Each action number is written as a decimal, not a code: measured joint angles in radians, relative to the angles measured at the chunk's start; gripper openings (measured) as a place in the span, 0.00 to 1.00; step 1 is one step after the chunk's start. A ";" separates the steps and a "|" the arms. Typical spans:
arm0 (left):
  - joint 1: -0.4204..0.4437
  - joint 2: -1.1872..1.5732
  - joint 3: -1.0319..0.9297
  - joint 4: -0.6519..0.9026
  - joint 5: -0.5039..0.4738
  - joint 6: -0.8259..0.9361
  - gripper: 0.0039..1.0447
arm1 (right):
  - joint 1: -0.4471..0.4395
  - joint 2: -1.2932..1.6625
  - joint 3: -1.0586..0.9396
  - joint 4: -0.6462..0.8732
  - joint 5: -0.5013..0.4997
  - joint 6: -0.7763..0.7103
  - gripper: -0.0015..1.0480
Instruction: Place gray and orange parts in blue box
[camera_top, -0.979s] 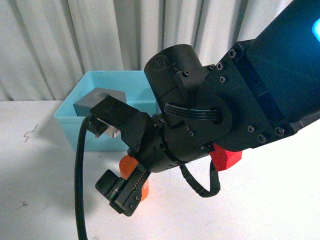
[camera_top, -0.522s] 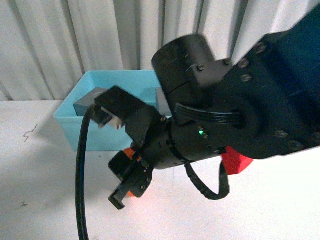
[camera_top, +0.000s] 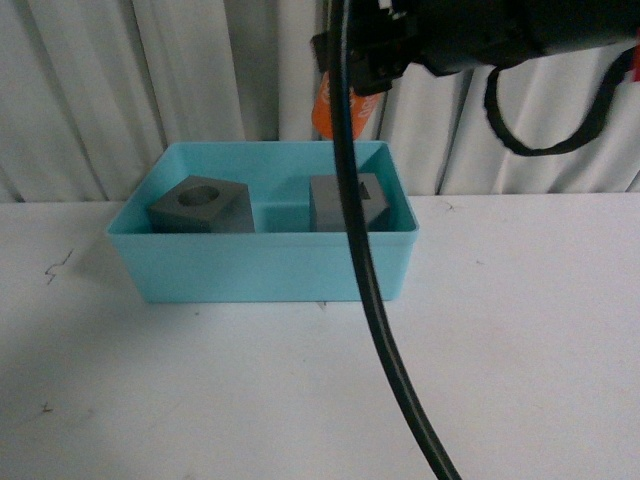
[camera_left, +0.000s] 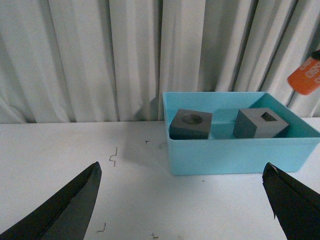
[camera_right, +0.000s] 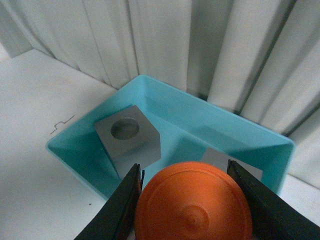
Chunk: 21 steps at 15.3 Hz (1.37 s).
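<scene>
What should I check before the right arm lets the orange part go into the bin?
1. Right gripper shut on the orange cylinder: ok, fingers on both sides.
2. Cylinder over the blue box: ok in the right wrist view, though how high it hangs cannot be told.
3. Free floor between the cube with the round recess and the cube with the rectangular recess: ok.
4. Both gray cubes already in the box: ok.
5. Left gripper open and clear of the box: ok.
6. Cable crossing the front view: cannot tell if it will snag.

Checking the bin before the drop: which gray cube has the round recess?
The gray cube at the left end of the blue box has the round recess; the right-hand cube has a rectangular one.
</scene>
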 joint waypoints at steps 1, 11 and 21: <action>0.000 0.000 0.000 0.000 0.000 0.000 0.94 | 0.009 0.085 0.096 -0.039 0.018 0.008 0.45; 0.000 0.000 0.000 0.000 0.000 0.000 0.94 | 0.073 0.445 0.504 -0.242 0.112 0.090 0.45; 0.000 0.000 0.000 0.000 0.000 0.000 0.94 | 0.100 0.686 0.818 -0.423 0.123 0.095 0.45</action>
